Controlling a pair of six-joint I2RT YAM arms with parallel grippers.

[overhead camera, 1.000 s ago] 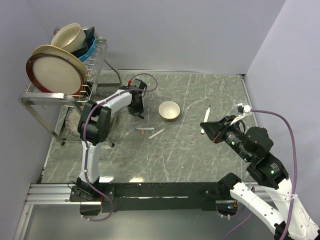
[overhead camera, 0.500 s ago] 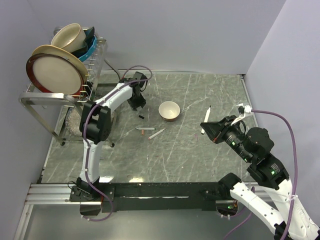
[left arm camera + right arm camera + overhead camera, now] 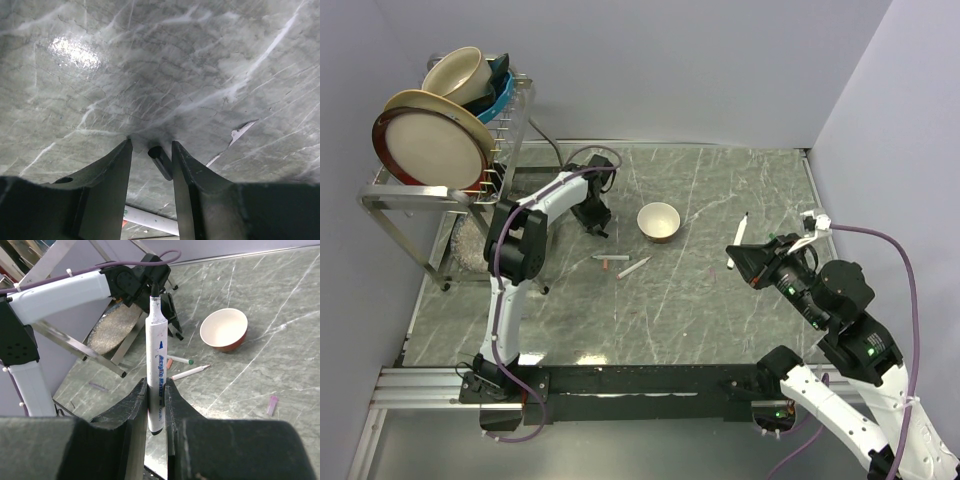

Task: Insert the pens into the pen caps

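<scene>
A short black pen cap (image 3: 161,162) lies on the marble between the fingers of my left gripper (image 3: 151,145). The jaws are open and straddle it; the cap rests against the right finger (image 3: 182,170), with a gap on the left side. From above, this gripper (image 3: 598,224) sits left of the bowl. My right gripper (image 3: 156,385) is shut on a white-barrelled pen (image 3: 156,335), held upright with its dark tip up, above the table's right side (image 3: 740,232). Two more pens (image 3: 608,257) (image 3: 634,267) lie mid-table, with a small red cap (image 3: 608,266) beside them.
A cream bowl (image 3: 658,221) stands just right of the left gripper. A metal dish rack (image 3: 440,190) with plates and bowls fills the back left corner. A tiny purple piece (image 3: 272,402) lies on the marble to the right of the pens.
My left gripper pulled back from the black cap, then came back down over it. The right gripper shifted slightly right with its pen, grip unchanged.
</scene>
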